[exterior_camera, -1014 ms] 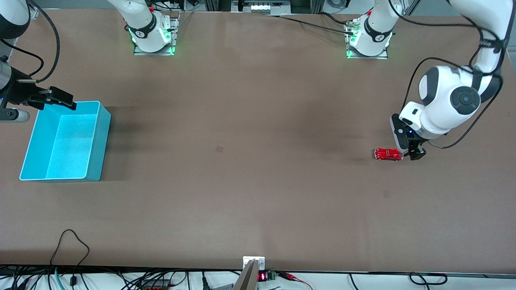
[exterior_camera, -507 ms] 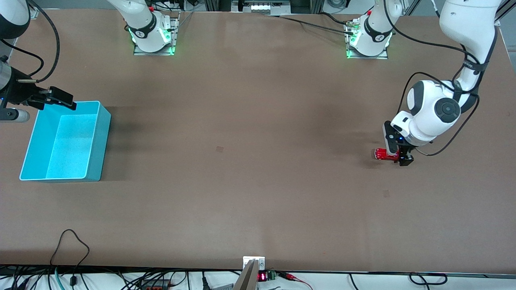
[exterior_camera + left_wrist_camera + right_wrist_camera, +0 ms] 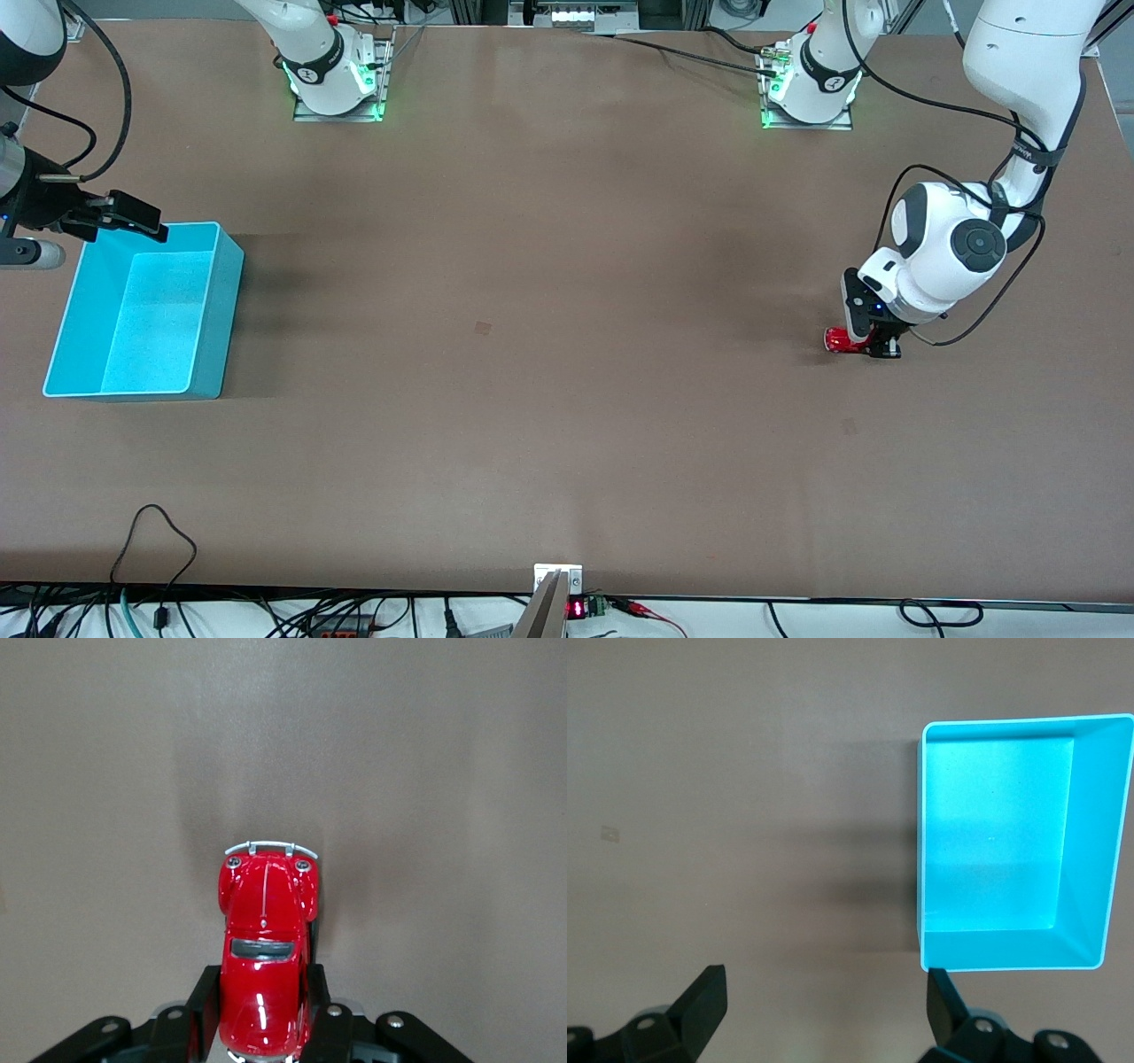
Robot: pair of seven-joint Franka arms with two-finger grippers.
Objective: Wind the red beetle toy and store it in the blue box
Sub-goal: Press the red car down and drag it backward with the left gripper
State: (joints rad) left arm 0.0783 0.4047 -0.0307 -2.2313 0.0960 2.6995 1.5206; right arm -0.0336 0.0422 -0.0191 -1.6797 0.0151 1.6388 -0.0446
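Left gripper (image 3: 870, 341) is down at the left arm's end of the table, fingers clamped on the red beetle toy (image 3: 264, 943). Right gripper (image 3: 124, 215) waits, fingers apart, over the blue box (image 3: 93, 301) rim.

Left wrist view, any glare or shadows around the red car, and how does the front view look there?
Left wrist view: the red beetle toy shows small white highlights on its glossy roof and two soft shadow bands on the table past its bumper. Front view: a faint dark shadow patch lies on the table beside the toy, under the left tool.
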